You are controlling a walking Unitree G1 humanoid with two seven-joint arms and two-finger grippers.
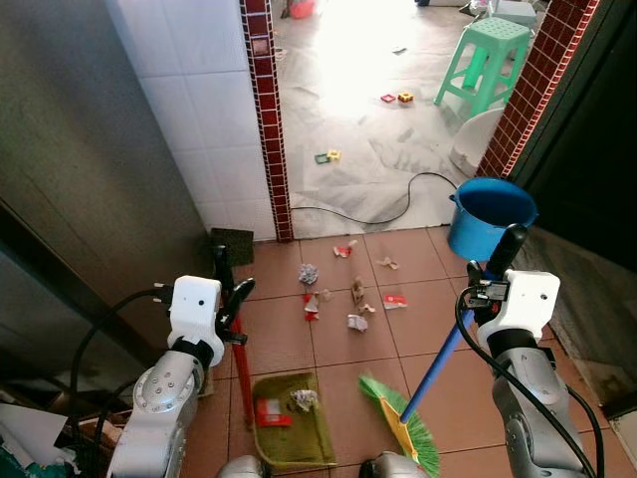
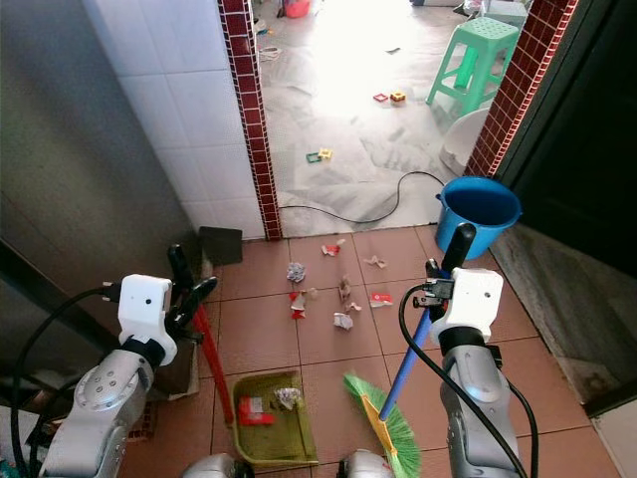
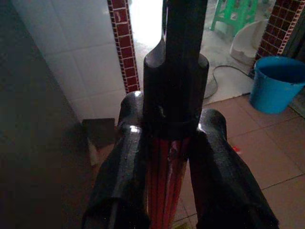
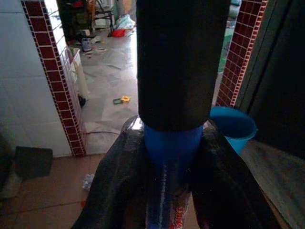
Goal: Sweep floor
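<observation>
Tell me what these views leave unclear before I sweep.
- Broom bristles: cut by the left eye view's bottom edge.
- Scraps on the tiles: too small to identify.
- Bucket contents: hidden by its wall.
- Floor beneath both claws: blocked by handles in wrist views.

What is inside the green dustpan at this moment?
The green dustpan holds a red wrapper scrap and a crumpled pale paper ball. Its red handle is clamped in the left gripper. The pan's near edge is visible in both eye views.
</observation>
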